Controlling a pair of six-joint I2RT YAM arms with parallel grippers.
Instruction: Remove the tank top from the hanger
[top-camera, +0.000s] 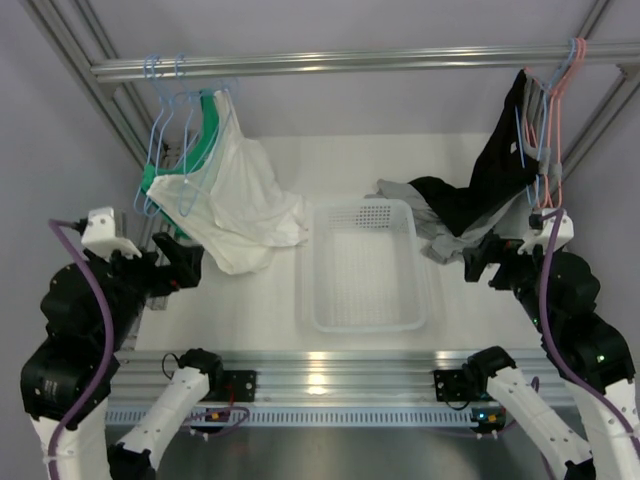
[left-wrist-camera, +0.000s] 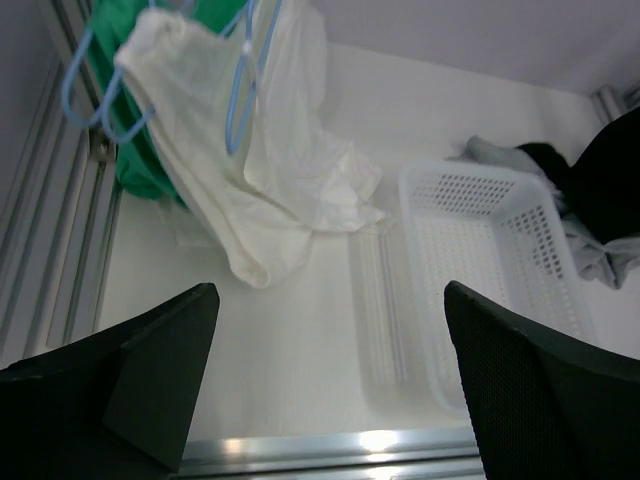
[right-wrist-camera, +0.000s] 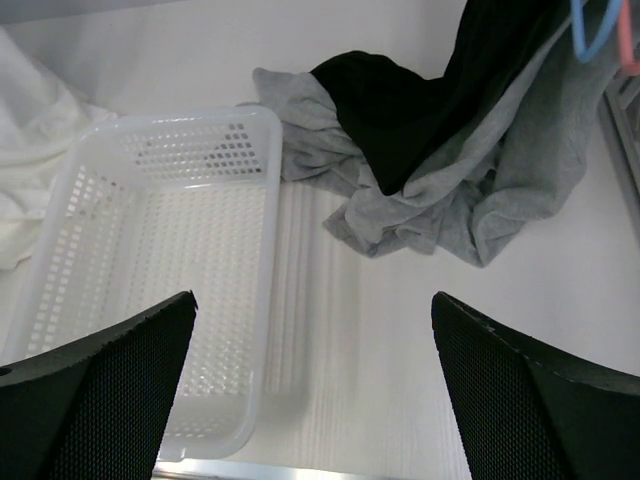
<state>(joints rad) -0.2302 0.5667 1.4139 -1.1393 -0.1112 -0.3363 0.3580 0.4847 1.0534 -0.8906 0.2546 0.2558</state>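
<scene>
White tank top (left-wrist-camera: 310, 150) is hung on the blue hanger (left-wrist-camera: 232, 100), upper left; left tool (left-wrist-camera: 330, 380) and right tool (right-wrist-camera: 310, 390) are held spread.

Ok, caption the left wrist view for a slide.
Open left gripper facing white clothes on light-blue hangers, basket to the right.

White mesh basket (right-wrist-camera: 268, 200) beside grey garment (right-wrist-camera: 440, 215) and black garment (right-wrist-camera: 420, 110)
</scene>
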